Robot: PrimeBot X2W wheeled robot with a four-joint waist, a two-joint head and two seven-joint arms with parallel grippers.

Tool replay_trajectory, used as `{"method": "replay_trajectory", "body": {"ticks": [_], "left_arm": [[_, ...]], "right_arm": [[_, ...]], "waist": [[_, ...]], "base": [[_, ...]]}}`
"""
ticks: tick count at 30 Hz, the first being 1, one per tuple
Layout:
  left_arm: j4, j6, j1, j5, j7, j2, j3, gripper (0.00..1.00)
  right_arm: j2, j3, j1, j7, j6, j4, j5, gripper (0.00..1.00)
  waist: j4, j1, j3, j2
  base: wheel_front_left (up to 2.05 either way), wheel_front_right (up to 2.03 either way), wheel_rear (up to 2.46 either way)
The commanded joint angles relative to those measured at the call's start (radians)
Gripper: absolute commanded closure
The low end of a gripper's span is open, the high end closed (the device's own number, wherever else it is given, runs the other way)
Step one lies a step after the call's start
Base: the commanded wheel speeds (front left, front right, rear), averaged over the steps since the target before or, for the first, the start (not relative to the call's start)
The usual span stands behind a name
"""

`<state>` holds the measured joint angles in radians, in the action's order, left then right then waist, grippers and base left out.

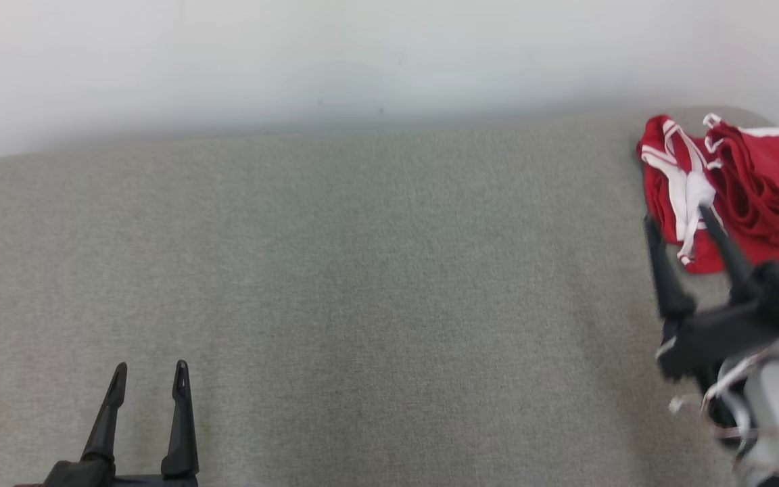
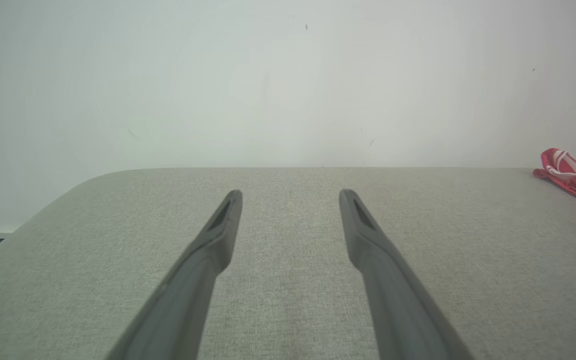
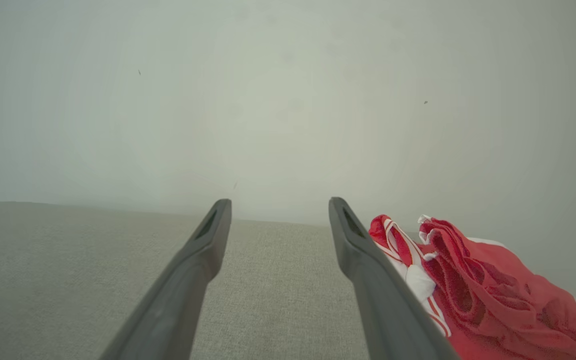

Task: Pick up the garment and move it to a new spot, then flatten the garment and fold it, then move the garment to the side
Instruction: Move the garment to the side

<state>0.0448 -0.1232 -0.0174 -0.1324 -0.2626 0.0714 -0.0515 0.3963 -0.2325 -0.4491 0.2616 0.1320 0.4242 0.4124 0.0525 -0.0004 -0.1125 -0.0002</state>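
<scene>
Got a crumpled red-and-white garment [image 1: 748, 182] bunched up at the far right end of the grey table [image 1: 362, 270], right by the rounded far-right corner and close to the back edge. Spilling toward the right side of the head view too, so can't say how near the table's right edge.

Right gripper [image 1: 677, 215] pointed at the near-left side of that pile, fingers spread wide with nothing between them. From the wrist cam, just bare table in the gap, with the garment off to the right past one finger [image 3: 368, 260]. That finger overlapping the white trim in the head view, but can't tell whether touching the cloth or just hanging over it.

Left gripper [image 1: 151, 367] down at the near left, also wide open and holding nothing, well apart from the garment. Looking along it: flat cloth-covered table running out to the back edge, a rounded far-left corner, and a sliver of red way off to the right.

Loads of open room otherwise. Whole middle and left of the table bare from near edge to back edge. Plain pale wall [image 1: 362, 54] straight behind the back edge, so no slack that way.
</scene>
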Motion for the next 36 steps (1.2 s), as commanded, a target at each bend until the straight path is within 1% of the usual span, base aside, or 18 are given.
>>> {"method": "replay_trajectory", "body": {"ticks": [1, 5, 8, 9, 13, 19, 25, 36], "left_arm": [[0.005, -0.001, -0.008, -0.009, -0.003, -0.003, 0.0, 0.0], [0.015, -0.003, -0.023, -0.014, -0.003, -0.007, -0.002, 0.0], [0.022, -0.004, -0.028, -0.013, -0.003, -0.01, -0.001, 0.0], [0.022, -0.004, -0.028, -0.013, -0.003, -0.01, -0.001, 0.0], [0.033, -0.005, -0.043, -0.018, -0.003, -0.012, 0.0, 0.0], [0.04, -0.007, -0.062, -0.02, -0.003, -0.015, -0.007, 0.0], [0.058, -0.006, -0.063, -0.021, -0.003, -0.016, -0.001, 0.0], [0.078, -0.007, -0.055, -0.021, -0.003, -0.009, 0.022, 0.0]], "right_arm": [[-0.027, 0.028, 0.062, 0.003, -0.003, -0.029, -0.014, 0.0], [-0.103, 0.076, 0.192, 0.003, -0.003, -0.101, -0.043, 0.0], [-0.145, 0.102, 0.273, 0.003, -0.003, -0.147, -0.068, 0.0], [-0.145, 0.102, 0.273, 0.003, -0.003, -0.147, -0.068, 0.0], [-0.215, 0.139, 0.38, 0.003, -0.003, -0.209, -0.097, 0.0], [-0.294, 0.185, 0.49, -0.01, -0.003, -0.282, -0.131, 0.0], [-0.319, 0.203, 0.515, -0.026, -0.003, -0.308, -0.146, 0.0], [-0.327, 0.194, 0.525, -0.041, -0.003, -0.317, -0.163, 0.0]], "waist": [[-0.027, 0.0004, 0.047, 0.0002], [-0.034, 0.0004, 0.066, 0.0002], [-0.037, 0.0004, 0.077, 0.0002], [-0.037, 0.0004, 0.077, 0.0002], [-0.043, 0.0004, 0.099, 0.0002], [-0.042, 0.0004, 0.118, 0.0002], [-0.042, 0.0004, 0.124, 0.0002], [-0.051, 0.0004, 0.126, 0.0002]], "base": [[0.0, 0.0, 0.0], [0.0, 0.0, 0.0], [0.0, 0.0, 0.0], [0.0, 0.0, 0.0], [0.0, 0.0, 0.0], [0.0, 0.0, 0.0], [0.0, 0.0, 0.0], [0.0, 0.0, 0.0]]}}
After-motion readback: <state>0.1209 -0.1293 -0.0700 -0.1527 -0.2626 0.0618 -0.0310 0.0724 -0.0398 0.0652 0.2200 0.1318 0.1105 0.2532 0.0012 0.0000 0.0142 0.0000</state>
